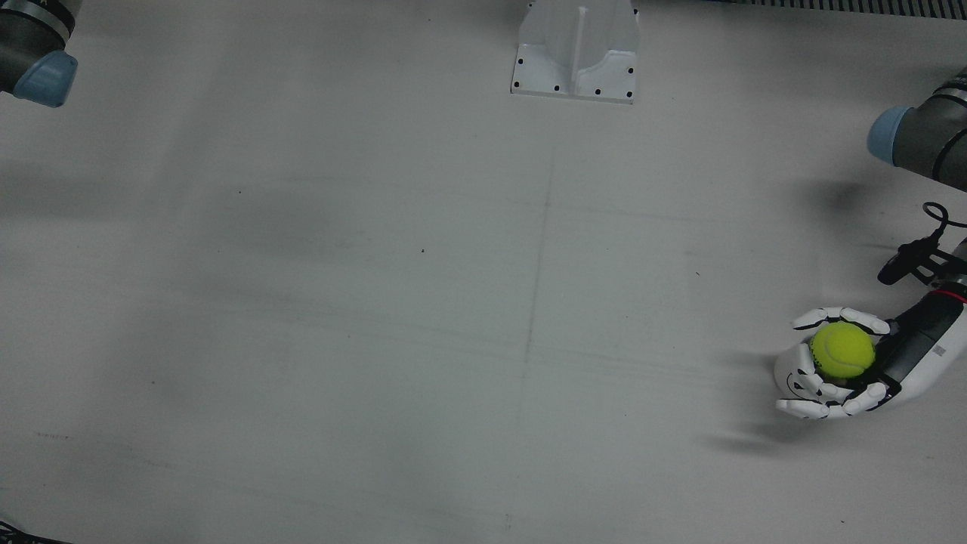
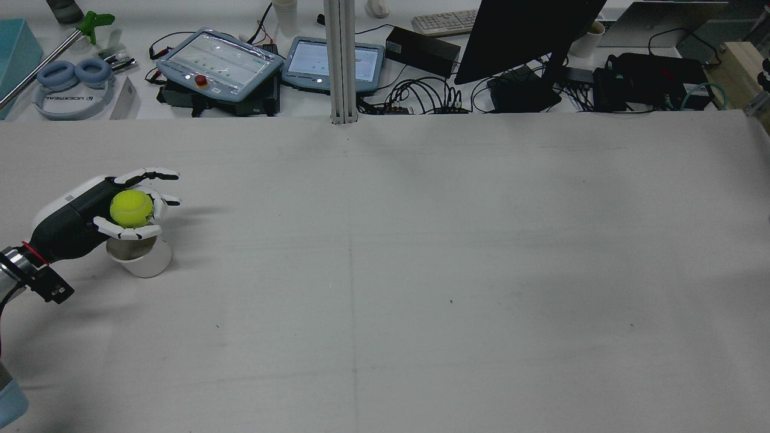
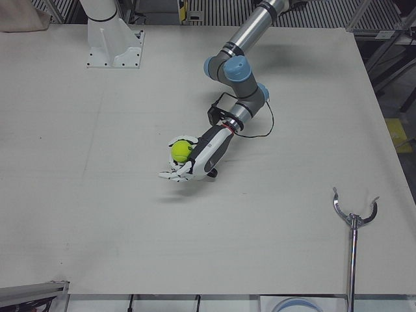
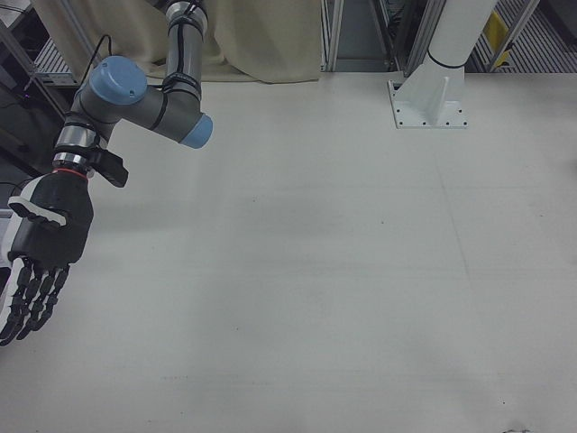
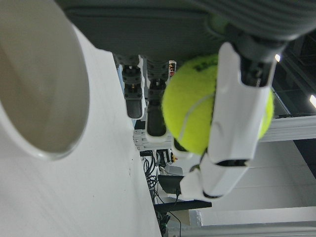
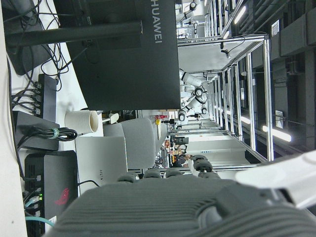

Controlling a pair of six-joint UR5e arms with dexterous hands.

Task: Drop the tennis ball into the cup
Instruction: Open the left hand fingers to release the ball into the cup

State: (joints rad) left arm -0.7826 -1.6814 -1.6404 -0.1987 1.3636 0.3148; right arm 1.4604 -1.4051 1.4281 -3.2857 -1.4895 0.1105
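Observation:
My left hand [image 2: 84,210] is shut on the yellow-green tennis ball [image 2: 131,208], its fingers curled round it. It holds the ball just above the mouth of a white cup [image 2: 142,260] that stands upright at the table's left side in the rear view. In the front view the ball [image 1: 842,350] sits in the hand [image 1: 914,355], with the cup [image 1: 786,374] mostly hidden beneath. The left hand view shows the ball [image 5: 195,111] beside the cup's open rim [image 5: 74,98]. My right hand [image 4: 45,239] hangs open and empty, fingers straight, at the table's edge.
A white arm pedestal [image 1: 576,53] is bolted at the table's back middle. A metal reach-grabber [image 3: 353,224] lies near the front corner in the left-front view. Teach pendants [image 2: 219,63], a monitor [image 2: 523,36] and cables lie beyond the table's far edge.

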